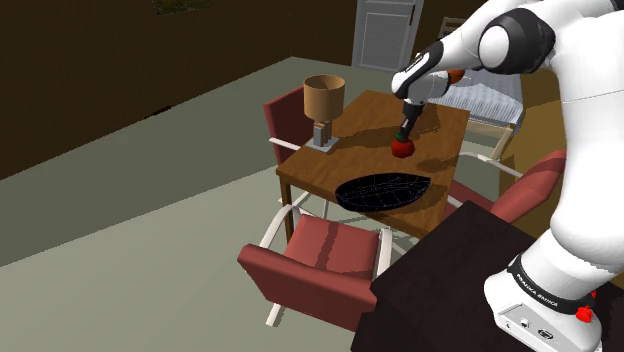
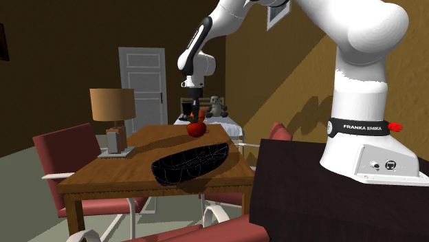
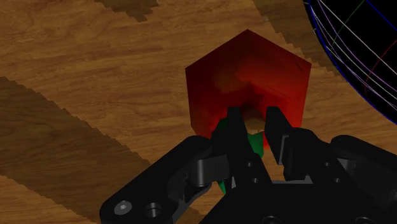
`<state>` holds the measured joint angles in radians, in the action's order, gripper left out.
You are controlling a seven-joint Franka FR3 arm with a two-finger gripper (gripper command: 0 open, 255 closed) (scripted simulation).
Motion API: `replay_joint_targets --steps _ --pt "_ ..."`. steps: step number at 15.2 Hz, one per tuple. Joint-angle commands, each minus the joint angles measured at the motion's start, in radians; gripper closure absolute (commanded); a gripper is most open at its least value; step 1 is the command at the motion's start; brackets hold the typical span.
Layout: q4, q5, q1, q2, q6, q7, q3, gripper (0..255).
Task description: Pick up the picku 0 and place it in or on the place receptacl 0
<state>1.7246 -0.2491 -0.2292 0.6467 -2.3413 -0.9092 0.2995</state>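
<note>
Right, from the shoulder view I have the hand (image 1: 404,134) pointing down over the far part of the wooden bench (image 1: 340,165), with the red fruit (image 1: 403,148) directly beneath it, touching the fingertips. The black bowl (image 1: 385,190) lies nearer the stand, apart from the fruit, and a lamp (image 1: 323,105) stands toward this view's left.

Across in the second exterior view, the hand (image 2: 194,115) hangs straight above the fruit (image 2: 196,128), which sits just behind the bowl (image 2: 189,165); I cannot tell whether the fruit rests on the bench or is clear of it. The lamp (image 2: 112,110) is at this view's left.

Through the wrist view, the fingers (image 3: 234,127) are drawn close and pinch the green stalk atop the blocky fruit (image 3: 254,70). The bowl's wall (image 3: 362,44) is just beside the fruit.
</note>
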Motion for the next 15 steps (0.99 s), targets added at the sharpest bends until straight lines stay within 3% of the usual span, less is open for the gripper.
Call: replay_joint_targets --steps 1,13,15 --pt "-0.003 0.006 0.003 -0.016 0.019 0.004 0.005 255" --pt "-0.019 0.041 0.020 -0.108 0.124 0.025 0.029 255" --pt "0.070 0.058 0.059 -0.173 0.097 0.056 0.034 255"
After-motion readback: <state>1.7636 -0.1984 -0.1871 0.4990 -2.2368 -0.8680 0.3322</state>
